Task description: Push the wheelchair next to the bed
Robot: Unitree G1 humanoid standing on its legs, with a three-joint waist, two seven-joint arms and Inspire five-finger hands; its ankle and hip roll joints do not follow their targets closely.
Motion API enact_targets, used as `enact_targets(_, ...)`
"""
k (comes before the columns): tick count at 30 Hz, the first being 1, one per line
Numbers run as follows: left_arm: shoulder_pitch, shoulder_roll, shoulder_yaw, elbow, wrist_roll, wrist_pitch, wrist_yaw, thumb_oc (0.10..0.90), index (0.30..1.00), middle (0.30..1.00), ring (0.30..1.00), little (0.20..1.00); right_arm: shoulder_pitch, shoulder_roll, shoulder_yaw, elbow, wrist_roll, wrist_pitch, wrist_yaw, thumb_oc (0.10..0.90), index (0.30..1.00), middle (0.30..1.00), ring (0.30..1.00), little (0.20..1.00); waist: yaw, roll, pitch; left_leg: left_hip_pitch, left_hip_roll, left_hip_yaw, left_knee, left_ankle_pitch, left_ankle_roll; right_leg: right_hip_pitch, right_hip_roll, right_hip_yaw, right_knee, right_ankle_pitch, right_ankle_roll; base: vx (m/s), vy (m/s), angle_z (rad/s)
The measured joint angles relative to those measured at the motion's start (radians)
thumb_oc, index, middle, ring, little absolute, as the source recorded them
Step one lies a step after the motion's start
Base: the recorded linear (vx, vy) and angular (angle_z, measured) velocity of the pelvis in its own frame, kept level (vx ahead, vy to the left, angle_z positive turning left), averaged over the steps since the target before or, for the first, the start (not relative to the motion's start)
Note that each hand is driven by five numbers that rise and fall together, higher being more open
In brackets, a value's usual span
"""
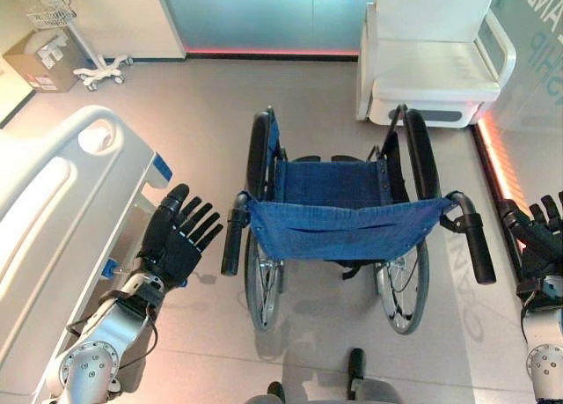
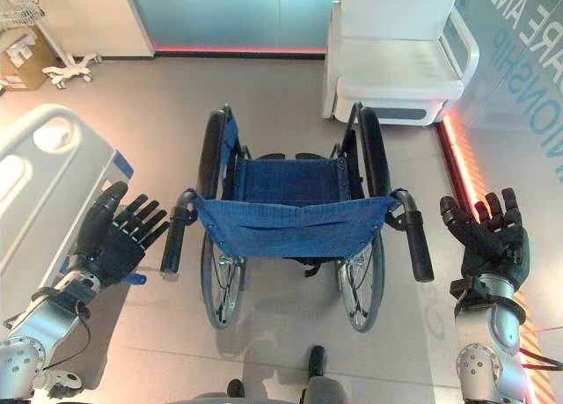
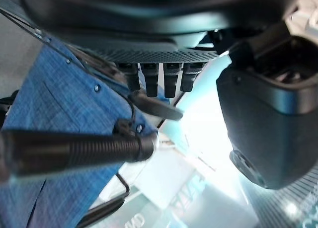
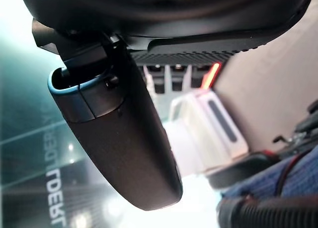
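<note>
Wheelchair centre; bed to its left; armchair behind, right; cardboard box far left.

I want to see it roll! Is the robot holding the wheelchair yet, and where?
Nothing is held. The left hand and right hand are open beside the wheelchair push handles, not touching.

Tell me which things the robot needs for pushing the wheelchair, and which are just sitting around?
Needed: wheelchair, bed, left hand and right hand, both open beside the push handles.

Just sitting around: white armchair, cardboard box, wheeled stand.
</note>
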Motion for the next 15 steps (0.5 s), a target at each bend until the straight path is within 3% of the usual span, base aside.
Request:
enact_targets(3,0.033,0.065,0.023,-0.066,0.04,0.031,-0.033,0.8,0.9,0.9,0.9,0.9,0.04,-0.06,-0.004,-0.085,-0.004,0.053,0.003,0.8,0.9,0.9,0.9,0.9,-0.003,-0.006,0.024,-0.001,0.0,0.006,0.0,0.0,0.0,-0.003,0.0,0.001,0.0,0.001,0.001,-0.06,0.006,-0.03)
enact_targets(5,0.06,0.136,0.033,-0.106,0.065,0.096,-0.061,0.8,0.9,0.9,0.9,0.9,0.08,-0.139,-0.014,-0.128,-0.007,0.107,0.003,0.8,0.9,0.9,0.9,0.9,-0.002,-0.007,0.025,-0.008,-0.001,0.011,0.0,0.0,0.0,-0.011,0.0,0.002,0.0,0.001,0.002,-0.06,0.004,-0.03)
enact_targets(9,0.077,0.25,0.033,-0.126,0.065,0.181,-0.102,0.8,0.9,0.9,0.9,0.9,0.098,-0.221,-0.061,-0.149,0.0,0.149,0.002,0.8,0.9,0.9,0.9,0.9,-0.003,-0.007,0.025,-0.016,-0.003,0.016,0.0,0.0,0.0,-0.019,0.001,0.003,0.0,0.003,0.003,-0.04,0.006,0.0)
enact_targets(15,0.12,0.37,0.089,-0.203,0.079,0.199,-0.145,0.8,0.9,0.9,0.9,0.9,0.154,-0.324,-0.083,-0.265,0.009,0.181,-0.002,0.8,0.9,0.9,0.9,0.9,-0.008,-0.008,0.026,-0.014,-0.004,0.02,0.0,0.0,0.0,-0.019,0.001,0.004,0.0,0.003,0.003,0.0,0.0,0.0)
